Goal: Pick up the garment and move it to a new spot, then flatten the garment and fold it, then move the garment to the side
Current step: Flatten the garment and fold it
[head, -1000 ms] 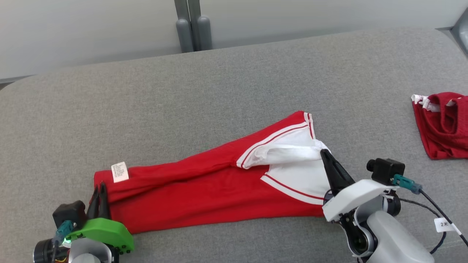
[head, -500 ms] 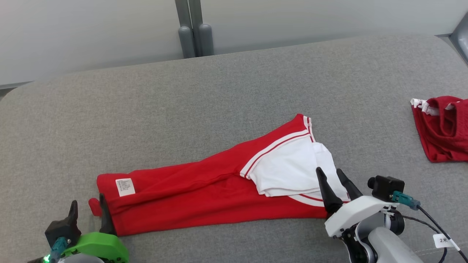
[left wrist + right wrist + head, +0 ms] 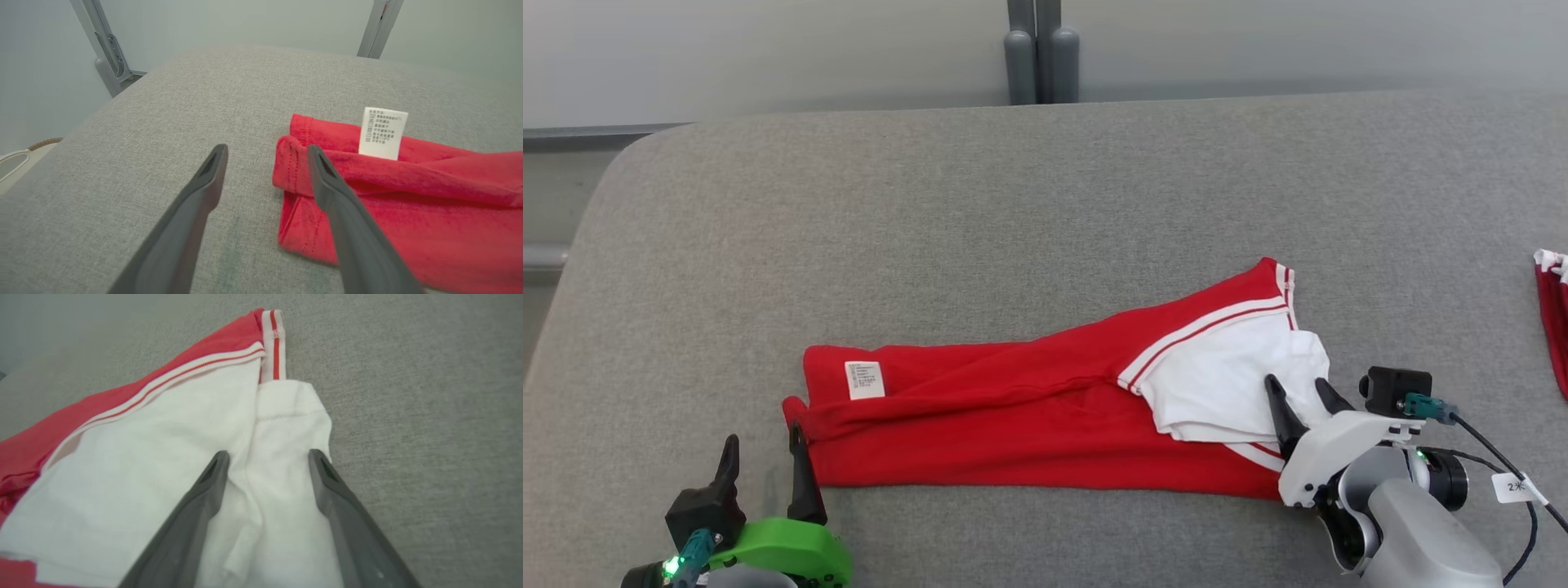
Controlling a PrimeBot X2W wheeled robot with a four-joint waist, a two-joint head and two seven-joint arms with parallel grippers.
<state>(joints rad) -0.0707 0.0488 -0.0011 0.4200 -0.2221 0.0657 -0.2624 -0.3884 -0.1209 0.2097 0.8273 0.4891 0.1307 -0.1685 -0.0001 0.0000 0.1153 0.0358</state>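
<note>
Garment laid long, nothing gripped.
Your left hand gapes at hem, right hand gapes over sleeve (fold corners, probably).

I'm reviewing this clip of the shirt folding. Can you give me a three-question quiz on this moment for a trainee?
1. True or false: the left gripper is shut on the hem of the garment.
2. In the right wrist view, what lies between the fingers of the right gripper? A) the white sleeve B) a blue towel C) a cardboard box
3. Fill in: the white label lies at the garment's end on the robot's ____ side.

Key: 1 false, its jaws stand open at the hem corner; 2 A; 3 left.
</note>
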